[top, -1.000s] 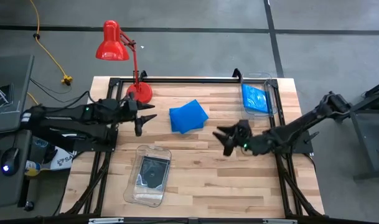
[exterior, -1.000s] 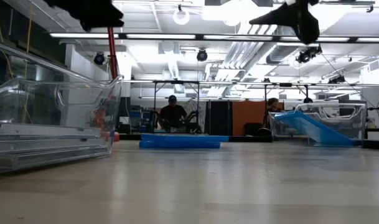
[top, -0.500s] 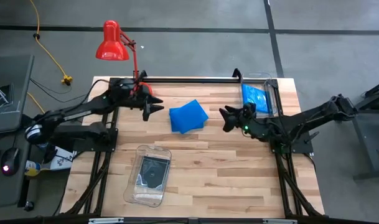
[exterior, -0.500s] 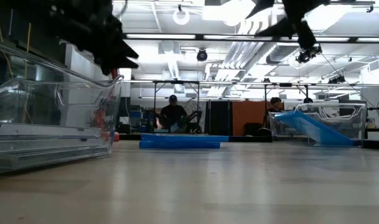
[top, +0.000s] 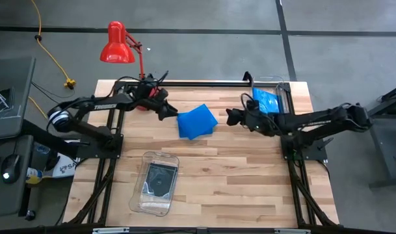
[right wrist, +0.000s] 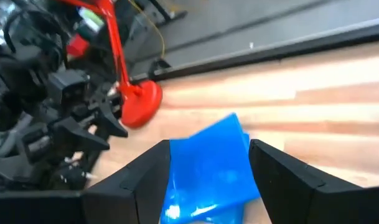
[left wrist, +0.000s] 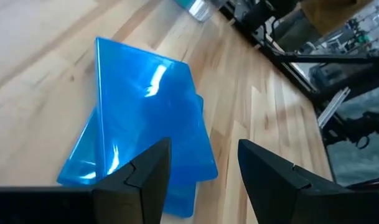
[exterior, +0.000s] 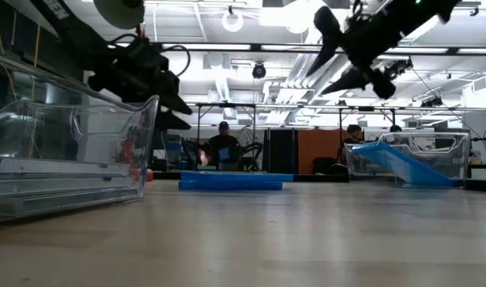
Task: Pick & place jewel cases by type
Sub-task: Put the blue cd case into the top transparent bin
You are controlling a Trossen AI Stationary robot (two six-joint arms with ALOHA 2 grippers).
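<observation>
A loose stack of bright blue jewel cases [top: 196,121] lies flat on the middle of the table, also seen in the low view [exterior: 231,182]. My left gripper [top: 168,112] is open and hovers just left of the stack; in its wrist view the blue cases [left wrist: 145,124] lie in front of the open fingers [left wrist: 201,165]. My right gripper [top: 231,117] is open and hovers just right of the stack [right wrist: 208,149]. More blue cases [top: 268,103] lie in the far right clear bin. A dark case [top: 160,179] lies in the near clear bin.
A red desk lamp [top: 123,49] stands at the far left corner, its base close behind my left gripper. The near clear bin [top: 145,203] sits left of centre by the near edge; the far right bin [top: 283,94] stands by the far edge. A black bar [top: 204,82] runs along the far edge.
Both grippers have moved toward the far edge, come down, and closed in on the blue stack from either side: the left one swung toward the table's right, the right one toward the far edge. The stack has stayed put.
</observation>
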